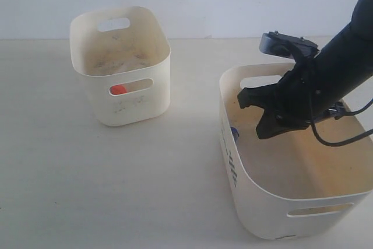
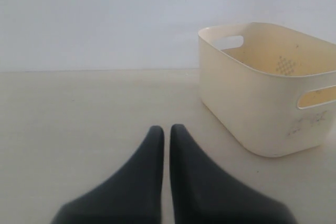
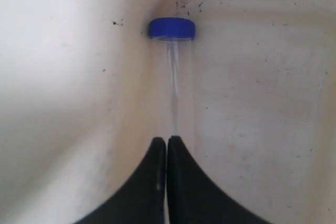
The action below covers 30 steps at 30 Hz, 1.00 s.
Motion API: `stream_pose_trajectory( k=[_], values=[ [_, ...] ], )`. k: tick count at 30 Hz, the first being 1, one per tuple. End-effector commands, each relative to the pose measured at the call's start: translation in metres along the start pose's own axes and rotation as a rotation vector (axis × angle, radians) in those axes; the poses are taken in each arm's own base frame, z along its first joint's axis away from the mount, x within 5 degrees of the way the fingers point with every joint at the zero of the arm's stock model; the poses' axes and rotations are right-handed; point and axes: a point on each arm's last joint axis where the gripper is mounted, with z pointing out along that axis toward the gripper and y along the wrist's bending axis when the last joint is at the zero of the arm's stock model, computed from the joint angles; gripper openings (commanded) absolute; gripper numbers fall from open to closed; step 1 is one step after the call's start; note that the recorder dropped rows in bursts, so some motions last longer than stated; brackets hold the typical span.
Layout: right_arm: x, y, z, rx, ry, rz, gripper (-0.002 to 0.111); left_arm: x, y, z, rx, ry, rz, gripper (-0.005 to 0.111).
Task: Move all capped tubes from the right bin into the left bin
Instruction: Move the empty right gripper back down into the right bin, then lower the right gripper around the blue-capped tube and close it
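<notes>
Two bins stood well apart on the table (image 1: 175, 190): the left bin (image 1: 119, 65) at the left and farther back, the right bin (image 1: 256, 202) at the right and nearer. The right tool (image 3: 167, 139) reached down inside the right bin, near its left wall. A capped tube (image 3: 172, 29) lay on that bin's floor along the wall, one end at the tool's tips. A cap (image 1: 118, 90) sat inside the left bin, behind its front slot
</notes>
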Motion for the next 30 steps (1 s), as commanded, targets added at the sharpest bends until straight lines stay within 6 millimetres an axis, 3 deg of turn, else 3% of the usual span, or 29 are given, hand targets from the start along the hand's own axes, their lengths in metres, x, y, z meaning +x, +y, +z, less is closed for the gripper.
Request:
stream_pose_trajectory(
  k=[1, 6, 14, 22, 25, 30],
  values=[
    [0.0, 0.0, 0.0, 0.002, -0.02, -0.015, 0.0, -0.002, 0.0, 0.0, 0.001, -0.007, -0.016, 0.004],
    [0.0, -0.004, 0.005, 0.011, -0.073, 0.006, 0.0, -0.002, 0.0, 0.0, 0.001, -0.007, -0.016, 0.004],
    [0.002, -0.009, 0.028, -0.012, 0.017, 0.063, 0.0, -0.002, 0.0, 0.0, 0.001, -0.007, -0.016, 0.004],
    [0.001, -0.009, 0.028, -0.011, -0.002, 0.054, 0.0, -0.002, 0.0, 0.0, 0.001, -0.007, -0.016, 0.004],
    [0.0, -0.008, 0.028, -0.025, -0.01, 0.063, 0.01, -0.002, 0.0, 0.0, 0.001, -0.007, -0.016, 0.004],
    [-0.001, -0.008, 0.028, -0.027, -0.022, 0.051, 0.046, -0.002, 0.0, 0.0, 0.001, -0.007, -0.016, 0.004]
  ],
)
